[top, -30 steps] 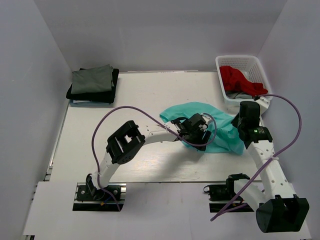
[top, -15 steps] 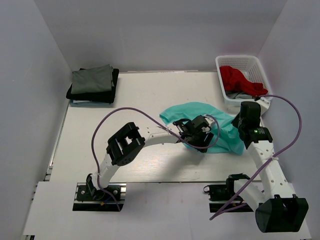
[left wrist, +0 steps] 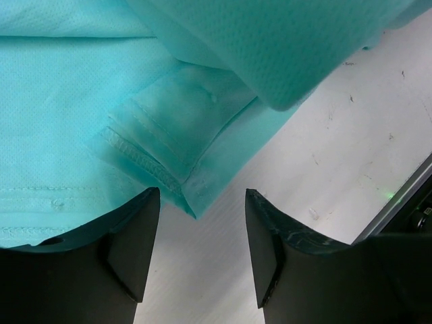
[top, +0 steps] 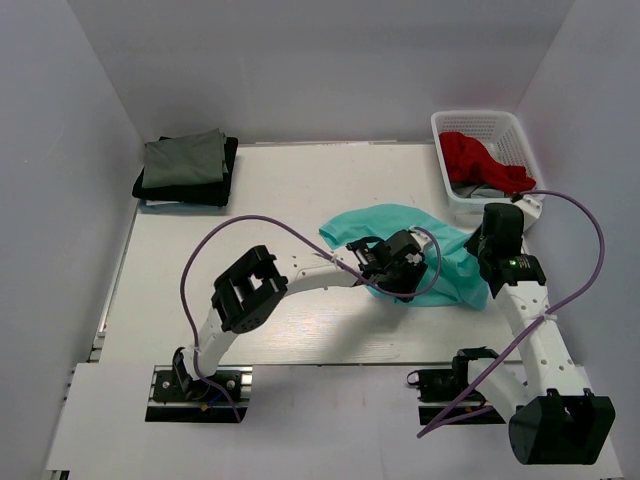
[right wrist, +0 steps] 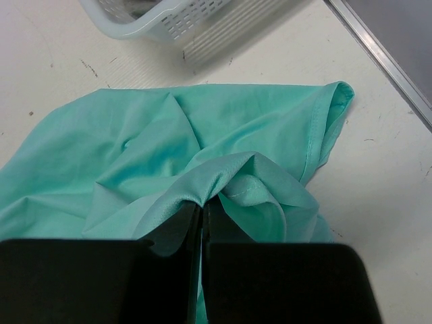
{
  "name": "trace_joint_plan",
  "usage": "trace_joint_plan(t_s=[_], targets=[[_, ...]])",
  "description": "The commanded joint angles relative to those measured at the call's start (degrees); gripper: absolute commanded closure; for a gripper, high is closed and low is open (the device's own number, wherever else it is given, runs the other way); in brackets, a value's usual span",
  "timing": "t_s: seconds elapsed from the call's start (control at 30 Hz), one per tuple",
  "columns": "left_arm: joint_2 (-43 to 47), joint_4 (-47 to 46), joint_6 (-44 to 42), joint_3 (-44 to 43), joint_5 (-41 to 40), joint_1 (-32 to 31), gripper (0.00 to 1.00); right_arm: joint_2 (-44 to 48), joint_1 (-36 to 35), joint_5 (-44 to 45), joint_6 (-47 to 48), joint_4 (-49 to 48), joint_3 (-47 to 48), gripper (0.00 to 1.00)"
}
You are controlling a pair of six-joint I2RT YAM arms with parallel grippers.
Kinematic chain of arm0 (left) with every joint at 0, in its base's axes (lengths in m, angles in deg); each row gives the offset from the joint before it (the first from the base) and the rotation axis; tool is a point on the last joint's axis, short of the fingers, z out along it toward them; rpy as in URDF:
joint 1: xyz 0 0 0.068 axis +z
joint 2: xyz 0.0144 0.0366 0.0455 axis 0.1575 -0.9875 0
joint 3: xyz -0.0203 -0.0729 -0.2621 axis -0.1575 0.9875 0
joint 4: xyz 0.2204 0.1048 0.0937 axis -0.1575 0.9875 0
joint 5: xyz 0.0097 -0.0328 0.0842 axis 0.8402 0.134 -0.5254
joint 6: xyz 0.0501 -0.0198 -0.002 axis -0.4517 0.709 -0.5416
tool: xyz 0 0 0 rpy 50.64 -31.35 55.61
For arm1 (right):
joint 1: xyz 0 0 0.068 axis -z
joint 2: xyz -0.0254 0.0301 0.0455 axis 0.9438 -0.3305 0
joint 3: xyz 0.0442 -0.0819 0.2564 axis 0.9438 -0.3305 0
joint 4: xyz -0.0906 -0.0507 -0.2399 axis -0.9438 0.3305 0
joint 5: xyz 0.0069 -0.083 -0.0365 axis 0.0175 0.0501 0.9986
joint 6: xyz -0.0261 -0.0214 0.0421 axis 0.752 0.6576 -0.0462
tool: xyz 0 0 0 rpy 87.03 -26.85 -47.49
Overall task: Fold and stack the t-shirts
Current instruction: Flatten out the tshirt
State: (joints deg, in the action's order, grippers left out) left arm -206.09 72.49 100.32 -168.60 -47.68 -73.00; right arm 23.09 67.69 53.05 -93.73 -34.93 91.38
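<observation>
Teal t-shirt [top: 385, 222] crumpled on table [top: 280, 190] centre-right, near basket [top: 475, 114]. Left hand [left wrist: 200, 233] spread above hem corner; right hand [right wrist: 202, 226] pinching raised fold. Cloth light, limp, likely slippery; best gripped at stitched hem corners

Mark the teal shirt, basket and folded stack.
teal shirt [top: 385, 218], top view, far flat part.
basket [top: 475, 115], top view, far rim.
folded stack [top: 185, 158], top view, grey-green top shirt.
</observation>
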Motion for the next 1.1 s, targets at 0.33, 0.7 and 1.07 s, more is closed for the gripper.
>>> trace_joint_plan(t_s=[0.33,0.7,1.07], targets=[[-1.0,-1.8,0.0,-2.7,2.8,-0.7,0.46,1.1,1.1,-0.4,1.0,-2.2,-0.6,1.0],[-3.7,2.0,0.0,-4.7,-1.4,-0.7,0.46,1.8,1.5,-1.1,1.2,-2.5,-0.8,1.0],[-0.6,4.2,1.2,-2.8,-7.4,-0.7,0.42,2.5,1.7,-1.9,1.4,-2.4,-0.6,1.0]])
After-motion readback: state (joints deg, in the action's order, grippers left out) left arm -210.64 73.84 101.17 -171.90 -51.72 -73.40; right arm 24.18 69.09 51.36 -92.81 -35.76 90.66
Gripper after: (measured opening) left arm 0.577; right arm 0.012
